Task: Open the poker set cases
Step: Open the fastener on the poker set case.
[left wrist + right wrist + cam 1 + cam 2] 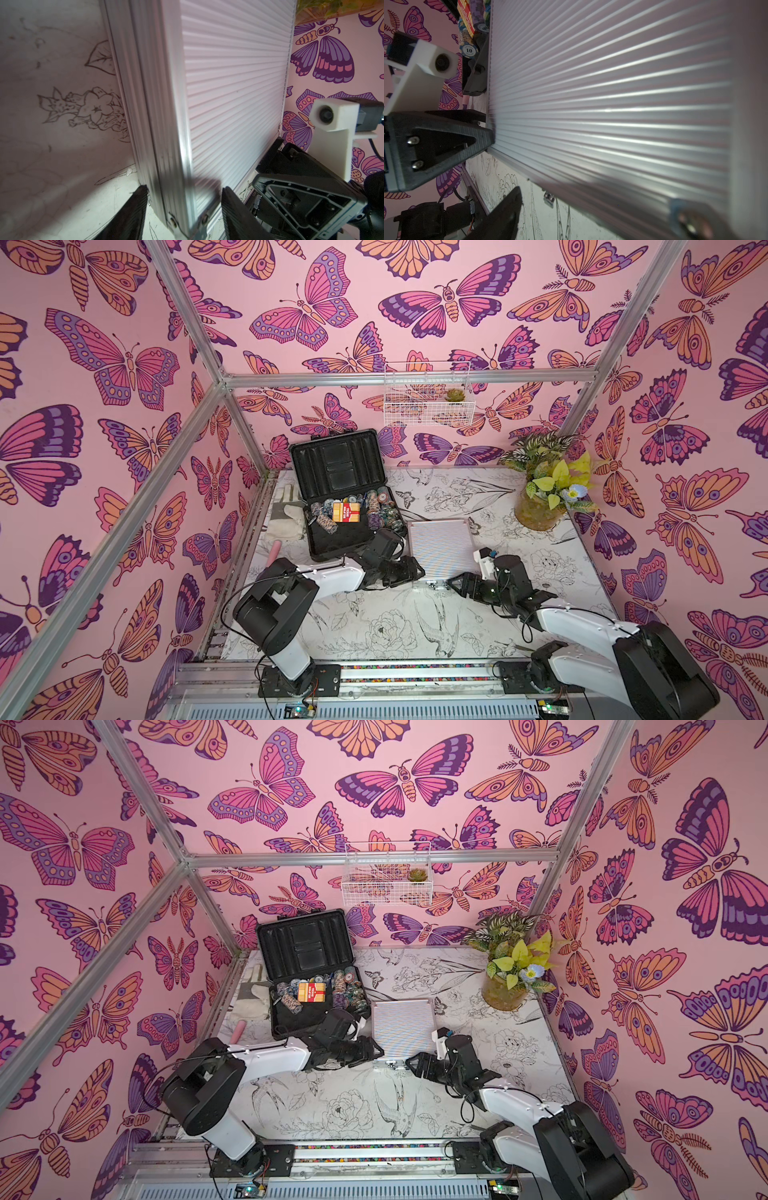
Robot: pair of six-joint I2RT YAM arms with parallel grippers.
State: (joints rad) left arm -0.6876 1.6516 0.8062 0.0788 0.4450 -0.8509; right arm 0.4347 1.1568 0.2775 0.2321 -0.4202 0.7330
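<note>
Two cases are sitting on the table I am working over. The larger black plastic case (338, 464) is standing open at the back left, its lid upright against the wall and chips and a red card pack lying in its base. Just right of its front corner, the smaller silver ribbed aluminium case (440, 549) is lying flat and closed, so half the job is remaining.

The left gripper (417, 572) is sitting at the silver case's near left corner. In the left wrist view its fingers (131, 212) are straddling that corner, one along the side wall and one over the lid. I cannot tell whether they are pinching it or only bracketing it. The right gripper (454, 583) is hovering at the near right corner with its jaws spread. Table is showing between its lower finger (504, 214) and the case wall, so it is gripping nothing.

The chrome latches (434, 584) are lying on the case's front edge, which is running across between the two grippers and facing the arm bases. I am judging the right fingertip slightly nearer to them. The lid should swing up and away towards the back wall.

The ribbed metal is looking slippery. The white table printed with line-drawn birds and flowers (374, 614) is lying flat. A pale work glove (286, 514) is lying left of the dark case, and a leafy plant in an amber vase (540, 497) is standing well apart at the back right.
</note>
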